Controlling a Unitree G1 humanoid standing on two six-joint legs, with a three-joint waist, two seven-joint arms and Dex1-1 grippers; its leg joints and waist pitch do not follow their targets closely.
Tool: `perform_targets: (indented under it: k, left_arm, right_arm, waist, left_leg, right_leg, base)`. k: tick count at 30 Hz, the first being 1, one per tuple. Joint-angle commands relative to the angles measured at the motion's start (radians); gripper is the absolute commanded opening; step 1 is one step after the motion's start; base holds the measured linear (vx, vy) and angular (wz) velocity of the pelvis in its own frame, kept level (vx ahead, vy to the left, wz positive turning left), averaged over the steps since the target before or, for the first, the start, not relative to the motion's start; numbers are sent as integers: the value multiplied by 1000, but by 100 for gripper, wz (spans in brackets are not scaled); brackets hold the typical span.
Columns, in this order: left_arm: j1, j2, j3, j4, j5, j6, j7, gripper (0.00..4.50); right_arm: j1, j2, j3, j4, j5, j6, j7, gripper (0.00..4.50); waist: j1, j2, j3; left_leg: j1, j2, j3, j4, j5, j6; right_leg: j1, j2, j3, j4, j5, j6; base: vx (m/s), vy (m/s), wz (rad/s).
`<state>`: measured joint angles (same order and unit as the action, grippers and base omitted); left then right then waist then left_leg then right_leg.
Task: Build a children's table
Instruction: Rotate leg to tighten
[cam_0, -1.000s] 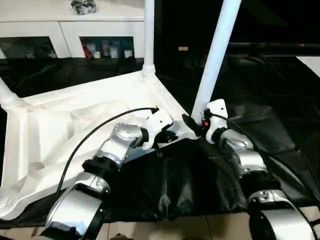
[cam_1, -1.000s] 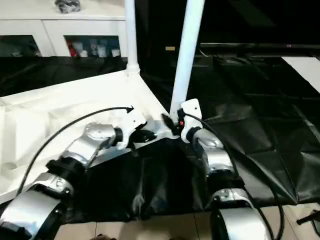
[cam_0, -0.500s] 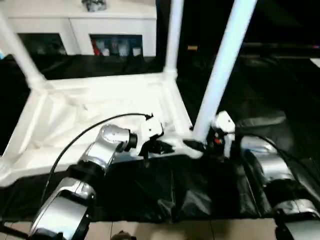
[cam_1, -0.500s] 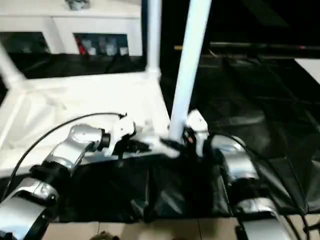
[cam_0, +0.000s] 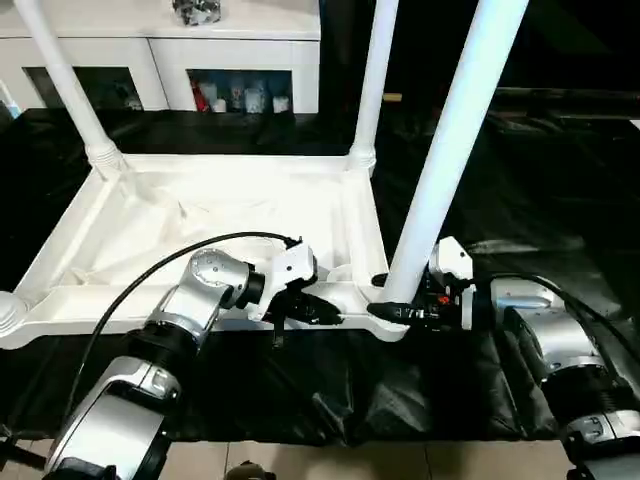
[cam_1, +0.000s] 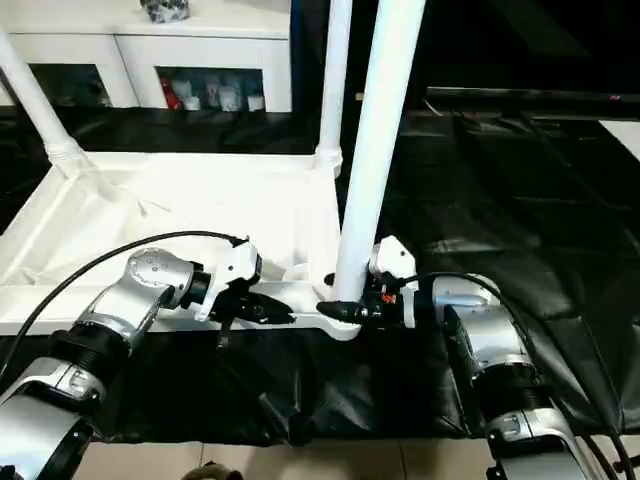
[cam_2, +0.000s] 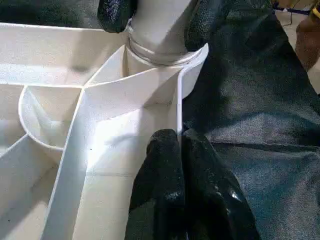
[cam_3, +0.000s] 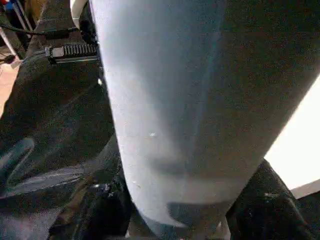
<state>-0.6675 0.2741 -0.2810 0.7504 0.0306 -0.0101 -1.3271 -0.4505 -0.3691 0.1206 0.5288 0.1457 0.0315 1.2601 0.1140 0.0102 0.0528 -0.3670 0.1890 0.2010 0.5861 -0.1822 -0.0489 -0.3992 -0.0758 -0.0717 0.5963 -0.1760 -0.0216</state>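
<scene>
**Two grippers at one corner of the upturned table**

One corner decides my next move. The children's table (cam_0: 200, 220) lies underside up on the black-covered work table (cam_0: 560, 160), legs pointing up. The near leg (cam_0: 445, 150) rises from its corner socket (cam_2: 160, 50), long axis close to upright, leaning slightly. My right gripper (cam_0: 395, 311) reaches in level, clamped around the leg's base, so the right arm is nearest. My left gripper (cam_0: 310, 307) comes in from the other side, its fingers (cam_2: 170, 165) together, pinching the table's rim beside that socket.
</scene>
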Motion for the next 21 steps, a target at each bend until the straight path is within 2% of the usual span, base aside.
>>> perform_targets:
  k: [1, 5, 6, 8, 10, 12, 15, 16, 18, 19, 21]
  left_arm:
    - [-47, -39, 16, 3, -2, 0, 107, 0]
    - [-65, -90, 38, 24, 23, 32, 251, 0]
    - [-66, -93, 38, 25, 24, 34, 257, 0]
    - [-79, -125, 39, 31, 38, 57, 330, 0]
    - [-87, -145, 40, 38, 45, 71, 374, 0]
    - [-99, -171, 42, 46, 56, 92, 432, 0]
    - [-108, -192, 45, 53, 60, 109, 479, 0]
    - [-119, -222, 51, 57, 66, 127, 533, 0]
    - [-121, -235, 51, 58, 67, 127, 539, 0]
    - [-121, -237, 50, 58, 66, 124, 535, 0]
    - [-116, -231, 45, 49, 62, 110, 505, 0]
  right_arm:
    - [33, 55, 59, 11, -15, 52, -14, 200]
    - [3, 151, 7, 88, -39, 74, -262, 198]
    - [1, 156, 5, 93, -41, 74, -275, 198]
    - [-24, 215, -16, 153, -63, 76, -424, 197]
    - [-42, 249, -27, 185, -73, 80, -502, 197]
    - [-72, 294, -44, 236, -80, 87, -610, 197]
    - [-96, 324, -57, 273, -82, 87, -670, 196]
    - [-130, 363, -72, 319, -88, 86, -731, 196]
    - [-141, 377, -75, 329, -89, 77, -730, 196]
    - [-143, 379, -74, 329, -88, 72, -722, 231]
    - [-146, 376, -80, 323, -76, 70, -683, 269]
  waist:
    - [-3, -8, -62]
    - [-11, -7, -55]
    - [-16, -5, -54]
    - [-27, -3, -51]
    - [-39, -4, -49]
    - [-50, -3, -49]
    - [-57, -2, -48]
    - [-57, 0, -48]
    - [-62, -4, -48]
    - [-62, -3, -49]
    - [-59, -4, -50]
  left_leg:
    - [17, 56, -24, -72, -239, 46]
    - [21, 53, -30, -77, -280, 16]
    - [23, 51, -33, -79, -300, 3]
    - [25, 50, -38, -82, -331, -12]
    - [23, 47, -41, -83, -356, -13]
    - [23, 45, -44, -84, -372, -18]
    - [27, 42, -42, -81, -383, -9]
    - [29, 41, -42, -81, -392, -5]
    - [28, 41, -43, -81, -395, -5]
    - [27, 41, -42, -82, -394, -2]
    - [26, 42, -41, -83, -382, 7]
  right_leg:
    - [45, -82, 49, -74, -249, -227]
    - [39, -88, 49, -88, -389, -188]
    - [36, -88, 47, -93, -434, -174]
    - [34, -88, 45, -100, -482, -155]
    - [34, -88, 43, -105, -526, -134]
    - [31, -87, 41, -110, -548, -122]
    - [26, -86, 43, -115, -551, -121]
    - [25, -85, 42, -117, -556, -121]
    - [26, -85, 40, -116, -557, -122]
    - [26, -84, 40, -117, -553, -122]
    - [27, -84, 43, -115, -524, -124]
  base:
    - [0, 0, 0]
    - [0, 0, 0]
    - [0, 0, 0]
    - [0, 0, 0]
    - [0, 0, 0]
    - [0, 0, 0]
    - [0, 0, 0]
    - [0, 0, 0]
    - [0, 0, 0]
    - [0, 0, 0]
    - [0, 0, 0]
